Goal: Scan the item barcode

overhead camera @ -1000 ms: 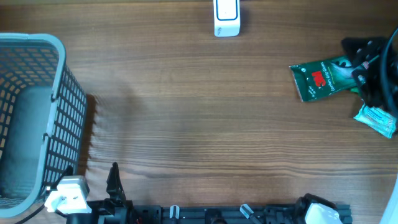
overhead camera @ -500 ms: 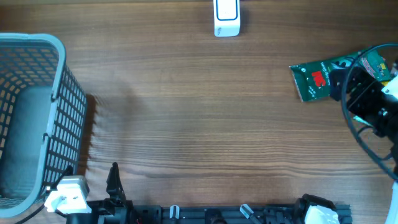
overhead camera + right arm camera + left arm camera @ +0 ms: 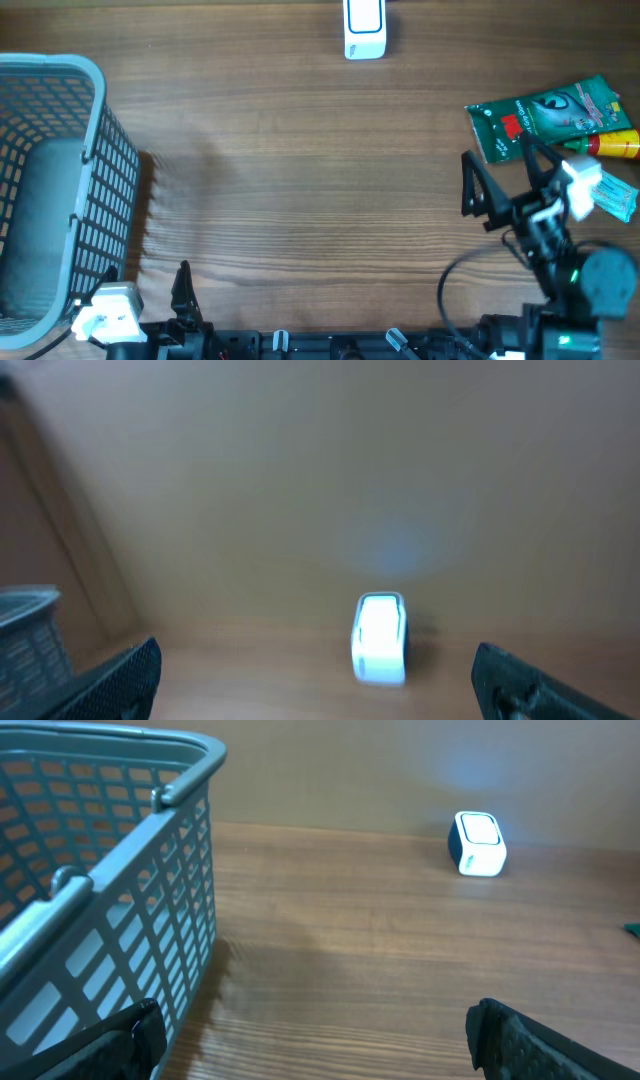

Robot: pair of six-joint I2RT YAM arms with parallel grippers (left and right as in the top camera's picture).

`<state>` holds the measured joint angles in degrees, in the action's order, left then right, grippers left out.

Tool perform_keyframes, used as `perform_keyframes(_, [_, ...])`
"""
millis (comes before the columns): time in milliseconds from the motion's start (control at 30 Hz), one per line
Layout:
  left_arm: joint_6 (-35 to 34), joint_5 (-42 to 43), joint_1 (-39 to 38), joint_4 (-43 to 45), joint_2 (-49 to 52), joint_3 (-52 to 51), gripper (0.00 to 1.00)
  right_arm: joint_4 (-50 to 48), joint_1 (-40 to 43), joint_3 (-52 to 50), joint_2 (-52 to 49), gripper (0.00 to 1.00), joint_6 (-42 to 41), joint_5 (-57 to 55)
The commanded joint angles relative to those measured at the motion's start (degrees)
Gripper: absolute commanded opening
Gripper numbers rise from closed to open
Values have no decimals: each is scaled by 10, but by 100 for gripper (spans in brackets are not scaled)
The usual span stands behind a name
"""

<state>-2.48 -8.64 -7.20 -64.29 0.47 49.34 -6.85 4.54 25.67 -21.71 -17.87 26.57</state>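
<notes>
The right arm (image 3: pixel 585 285) is shown black, with a white wrist block (image 3: pixel 580 176), a looped black cable (image 3: pixel 441 292) and a green light (image 3: pixel 572 273). The left arm (image 3: pixel 110 316) is capped white; fingers (image 3: pixel 530 1045) are black.

A brown wood-grain table (image 3: pixel 300 180) carrying a basket, a scanner and three small packs.
A grey plastic lattice basket (image 3: pixel 100 140) stands at the left edge. A white box-shaped scanner with a dark blue side (image 3: pixel 364 28) sits at the far edge, about midway along. At the right a flat green printed packet (image 3: pixel 540 118) lies tilted, a yellow pack with a green tip (image 3: pixel 612 146) just beside its near edge, and a pale teal wrapped packet (image 3: pixel 618 198) near that.
</notes>
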Motion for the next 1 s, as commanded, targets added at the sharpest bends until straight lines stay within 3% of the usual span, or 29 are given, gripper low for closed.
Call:
perform_keyframes(0, [-2, 3, 3, 1, -2, 0, 100, -39, -26, -78, 95, 100, -23, -43])
perform_keyframes(167, [-2, 3, 3, 1, -2, 0, 100, -88, -47, -158, 204, 100, -23, -130])
perform_keyframes(267, [-2, 3, 3, 1, -2, 0, 100, -128, -47, -203, 215, 100, -23, -152])
perform_keyframes(433, [-2, 3, 3, 1, -2, 0, 100, -96, -47, -254, 216, 100, -132, -265])
perform_keyframes(700, [-2, 3, 3, 1, -2, 0, 100, 66, -47, -254, 216, 100, 2, -266])
perform_keyframes(767, [-2, 3, 3, 1, -2, 0, 100, 68, -48, -254, 216, 100, 57, -242])
perform_keyframes(967, [-2, 3, 3, 1, -2, 0, 100, 68, -48, -254, 216, 100, 59, -240])
